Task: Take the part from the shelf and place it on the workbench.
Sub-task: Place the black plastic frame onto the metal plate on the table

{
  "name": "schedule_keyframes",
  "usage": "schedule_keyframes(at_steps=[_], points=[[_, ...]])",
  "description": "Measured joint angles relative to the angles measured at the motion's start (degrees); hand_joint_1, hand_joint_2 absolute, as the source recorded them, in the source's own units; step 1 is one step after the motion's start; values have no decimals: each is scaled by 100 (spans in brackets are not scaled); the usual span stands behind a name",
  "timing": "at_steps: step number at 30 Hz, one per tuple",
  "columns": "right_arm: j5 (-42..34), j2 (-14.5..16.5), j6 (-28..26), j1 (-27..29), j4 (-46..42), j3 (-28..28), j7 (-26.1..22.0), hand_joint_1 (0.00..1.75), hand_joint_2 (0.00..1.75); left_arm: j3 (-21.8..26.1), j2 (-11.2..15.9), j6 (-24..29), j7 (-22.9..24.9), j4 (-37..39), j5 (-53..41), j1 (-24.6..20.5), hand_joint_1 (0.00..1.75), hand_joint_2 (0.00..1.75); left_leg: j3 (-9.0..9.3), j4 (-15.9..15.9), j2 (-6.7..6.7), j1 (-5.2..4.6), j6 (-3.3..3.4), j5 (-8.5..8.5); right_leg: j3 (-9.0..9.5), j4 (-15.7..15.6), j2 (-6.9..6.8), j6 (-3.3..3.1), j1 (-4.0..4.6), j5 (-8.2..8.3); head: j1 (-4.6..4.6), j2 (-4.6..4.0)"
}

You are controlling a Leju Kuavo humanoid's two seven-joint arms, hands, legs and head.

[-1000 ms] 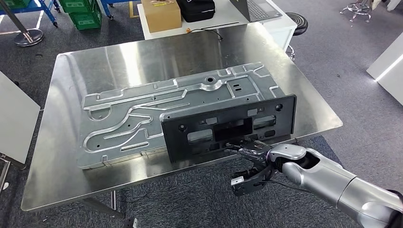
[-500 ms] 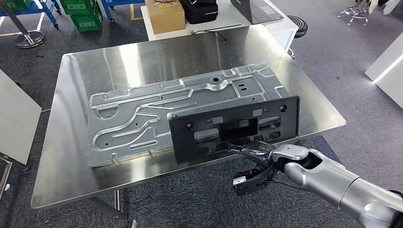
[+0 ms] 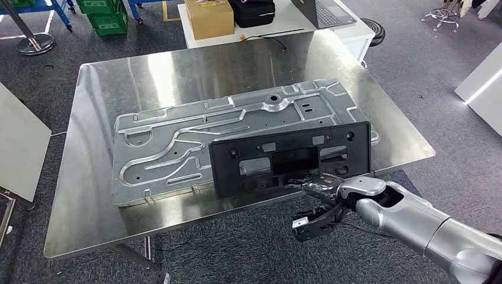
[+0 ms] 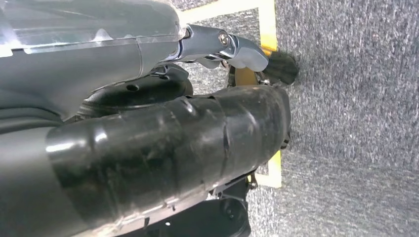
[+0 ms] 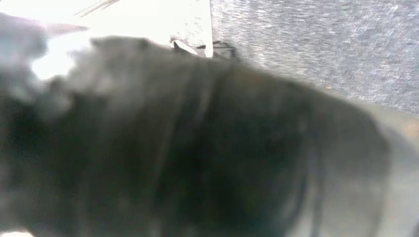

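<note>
In the head view, a black rectangular plastic part (image 3: 290, 160) with several cutouts stands upright on its long edge over the near edge of the steel workbench (image 3: 89, 195). My right hand (image 3: 322, 188) is at its lower edge from the front, and my silver forearm comes in from the lower right. The part overlaps the near right portion of a large stamped metal panel (image 3: 195, 136) lying flat on the workbench. In the left wrist view my left hand (image 4: 237, 49) hangs over grey carpet; how its fingers lie is unclear. The right wrist view is a dark blur.
Behind the workbench stands a white table (image 3: 189, 32) carrying a cardboard box (image 3: 209, 18), a black bag (image 3: 254, 12) and a laptop (image 3: 322, 12). Green crates (image 3: 106, 18) sit at the back left. A white board (image 3: 21, 148) leans at the left, and a white unit (image 3: 482, 83) is at the right.
The whole picture has shifted a little, so the camera moved. My right hand is still at the black part, which stands at the workbench's near edge.
</note>
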Motion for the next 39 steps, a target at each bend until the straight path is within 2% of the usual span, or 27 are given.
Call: schedule_keyframes(at_steps=[5, 12, 19, 24, 32, 34, 36, 37, 39], points=[[-106, -269, 366, -588, -178, 38, 38, 0, 0, 106, 4, 19, -2, 0, 1, 12, 0, 0, -11, -1, 0, -6, 5, 5, -20, 12, -1, 6, 10, -2, -1, 0], [-181, -458, 615, -938, -340, 133, 177, 0, 0, 236, 4, 45, -9, 0, 0, 15, 0, 0, -21, -2, 8, -5, 2, 11, -48, 37, 6, 6, 11, -3, -3, 0], [-484, -786, 1372, -2044, -731, 331, 265, 0, 0, 531, 12, 47, 27, 0, 0, 54, 0, 0, -40, -3, 4, -5, 0, 21, -66, 42, 1, 6, 11, -2, -2, 0], [-614, -863, 1535, -2504, -921, 456, 327, 0, 0, 645, 17, -40, 46, 1, 1, 53, 0, 0, -40, -3, 5, -5, 0, 21, -68, 43, 3, 6, 12, -3, -2, 0], [-644, -867, 1588, -2770, -1046, 486, 353, 0, 0, 689, 23, -79, 54, 2, 0, 53, 0, 0, -44, -3, 3, -5, 0, 21, -68, 43, 1, 6, 11, -2, -2, 0], [-683, -866, 1607, -2832, -1072, 488, 355, 0, 0, 698, 32, -90, 55, 3, 1, 50, 0, 0, -40, -13, 5, -17, 44, 32, -41, -15, 0, 52, -10, 30, -6, 0], [-738, -882, 1634, -2907, -1100, 491, 356, 0, 0, 708, 43, -92, 56, 5, 2, 48, 0, 0, 52, -187, 20, 5, 143, 131, -11, -49, -2, 96, -24, 9, 5, 0], [-761, -892, 1649, -2949, -1111, 493, 356, 0, 0, 715, 46, -91, 58, 6, 1, 46, 0, 0, 111, -306, 34, 18, 193, 197, -56, 67, 4, 89, -17, -97, 17, 0], [-785, -908, 1673, -2997, -1119, 498, 356, 0, 0, 730, 50, -91, 61, 7, 0, 41, 0, 0, 165, -420, 64, 21, 238, 278, -305, 661, 15, 56, -9, -471, 38, 0]])
